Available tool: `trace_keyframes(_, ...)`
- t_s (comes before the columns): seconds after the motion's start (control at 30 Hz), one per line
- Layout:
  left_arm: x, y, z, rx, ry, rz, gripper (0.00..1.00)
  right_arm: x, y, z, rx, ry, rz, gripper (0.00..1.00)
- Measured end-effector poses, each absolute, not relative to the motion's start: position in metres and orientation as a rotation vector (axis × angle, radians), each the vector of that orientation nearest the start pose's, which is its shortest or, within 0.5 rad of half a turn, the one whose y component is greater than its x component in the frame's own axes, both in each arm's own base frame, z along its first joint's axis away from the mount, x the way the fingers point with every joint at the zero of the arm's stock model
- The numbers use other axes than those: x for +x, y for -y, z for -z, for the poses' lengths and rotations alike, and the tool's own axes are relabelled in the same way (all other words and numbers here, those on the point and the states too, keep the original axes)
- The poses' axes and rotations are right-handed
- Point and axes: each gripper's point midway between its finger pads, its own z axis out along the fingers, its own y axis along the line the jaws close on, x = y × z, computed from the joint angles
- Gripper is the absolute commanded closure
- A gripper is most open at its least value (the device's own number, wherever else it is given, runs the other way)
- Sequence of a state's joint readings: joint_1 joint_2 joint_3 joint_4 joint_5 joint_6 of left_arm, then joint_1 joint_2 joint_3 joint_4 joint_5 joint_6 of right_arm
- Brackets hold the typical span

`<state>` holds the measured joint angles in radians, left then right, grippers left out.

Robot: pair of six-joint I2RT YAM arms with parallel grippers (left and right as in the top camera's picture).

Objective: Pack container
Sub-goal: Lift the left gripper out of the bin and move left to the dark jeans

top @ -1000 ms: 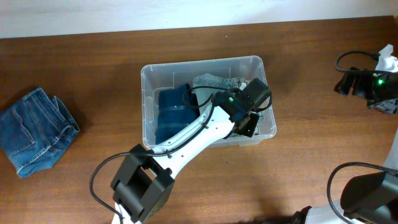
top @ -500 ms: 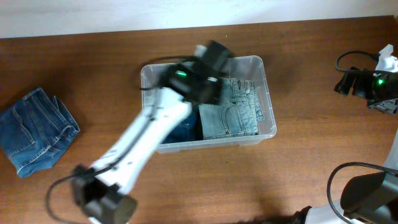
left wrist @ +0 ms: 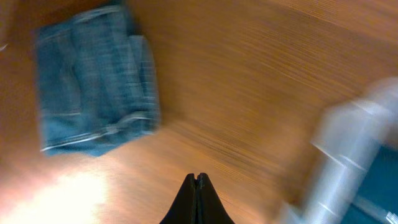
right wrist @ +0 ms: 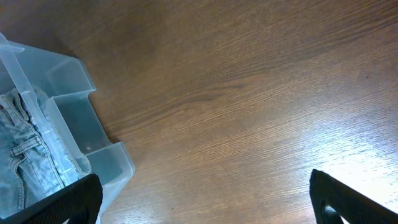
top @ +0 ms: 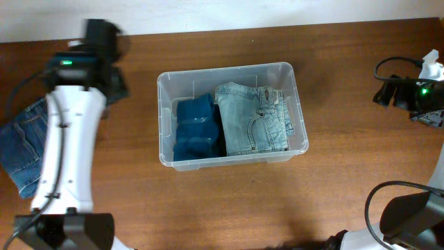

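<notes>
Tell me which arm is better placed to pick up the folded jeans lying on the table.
Left. Its shut end effector hovers near those jeans; the right arm sits far across, beyond the container.

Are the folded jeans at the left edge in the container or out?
Out. The folded jeans lie on the table, left of the container, which holds a dark blue garment and light jeans.

A brown wooden table (top: pixel 229 201) with fine, streaky grain fills the view. A pale wall (top: pixel 208 12) runs along its far edge. Soft light glares off the wood.
</notes>
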<state>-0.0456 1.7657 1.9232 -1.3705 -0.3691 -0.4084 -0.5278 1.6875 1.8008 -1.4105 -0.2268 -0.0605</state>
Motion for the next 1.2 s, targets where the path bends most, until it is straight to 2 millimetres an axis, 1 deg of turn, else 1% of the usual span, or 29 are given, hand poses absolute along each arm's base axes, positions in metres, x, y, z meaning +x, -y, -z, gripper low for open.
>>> trace_keyframes(0.03,0.386,-0.063,-0.251,-0.640,-2.613,-0.397,0.99,0.324,0.144,-0.230,0.607,-2.743,-0.193,0.01)
trace_keyframes(0.17,0.378,-0.122,-0.254,-0.849,-2.541,-0.443,0.99,0.324,0.144,-0.230,0.608,-2.743,-0.194,0.01)
trace_keyframes(0.27,0.369,-0.159,-0.256,-0.975,-2.482,-0.469,1.00,0.324,0.144,-0.230,0.607,-2.743,-0.193,0.02)
trace_keyframes(0.53,0.350,-0.223,-0.260,-1.181,-2.352,-0.509,1.00,0.324,0.144,-0.230,0.607,-2.743,-0.193,0.02)
trace_keyframes(0.67,0.338,-0.244,-0.255,-1.253,-2.320,-0.534,0.99,0.324,0.144,-0.231,0.607,-2.743,-0.193,0.01)
trace_keyframes(0.73,0.333,-0.253,-0.249,-1.287,-2.315,-0.547,0.99,0.324,0.144,-0.230,0.607,-2.743,-0.193,0.01)
trace_keyframes(0.83,0.330,-0.265,-0.233,-1.331,-2.331,-0.562,1.00,0.324,0.144,-0.230,0.607,-2.743,-0.193,0.02)
trace_keyframes(0.9,0.329,-0.273,-0.218,-1.359,-2.354,-0.571,1.00,0.324,0.144,-0.230,0.607,-2.743,-0.193,0.02)
trace_keyframes(1.07,0.329,-0.289,-0.171,-1.425,-2.437,-0.592,1.00,0.324,0.144,-0.230,0.608,-2.743,-0.194,0.01)
trace_keyframes(1.2,0.334,-0.298,-0.135,-1.448,-2.494,-0.601,1.00,0.324,0.144,-0.230,0.608,-2.743,-0.194,0.02)
